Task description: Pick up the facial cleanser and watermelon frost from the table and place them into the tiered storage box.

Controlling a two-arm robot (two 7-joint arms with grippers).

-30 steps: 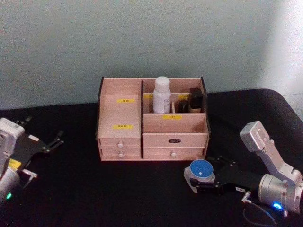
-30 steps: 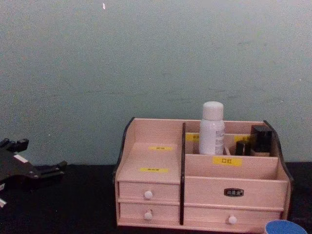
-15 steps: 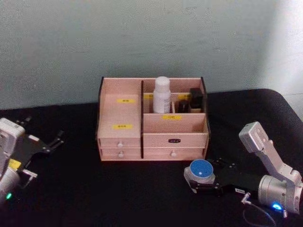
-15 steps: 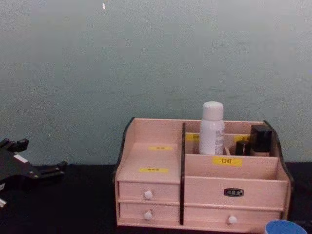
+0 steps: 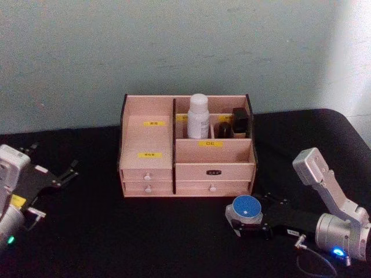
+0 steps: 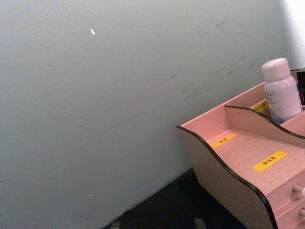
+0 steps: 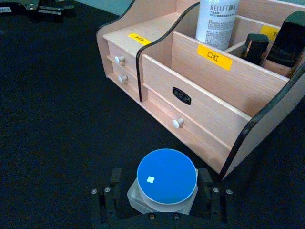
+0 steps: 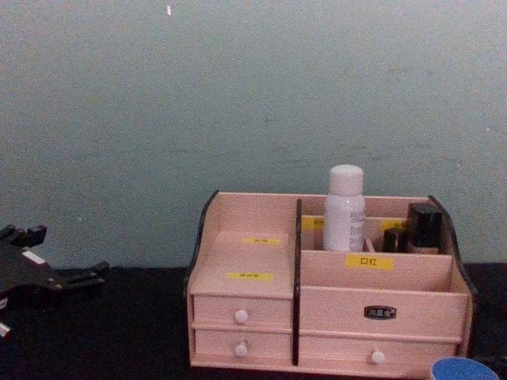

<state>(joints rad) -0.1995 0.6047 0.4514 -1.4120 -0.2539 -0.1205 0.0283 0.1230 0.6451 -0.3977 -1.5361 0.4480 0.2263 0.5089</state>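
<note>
The right claw (image 7: 159, 186) is open around the watermelon frost (image 7: 167, 174) on the counter (image 7: 57, 119). The facial cleanser (image 7: 218, 19) says "RELLET". The left claw (image 5: 54, 156) sits open.

This is looking like a robot test lab, not a home. A bare, scuffed grey-green wall (image 5: 174, 46) is rising well beyond the right pincer (image 5: 247, 218), and a plain black surface (image 5: 145, 237) is spreading under it. The tiered storage box (image 5: 148, 139) is standing alone just beyond that pincer like a staged prop, while the left pincer (image 5: 54, 157) is idling far off to its left and a cable (image 5: 316, 266) is looping behind it
</note>
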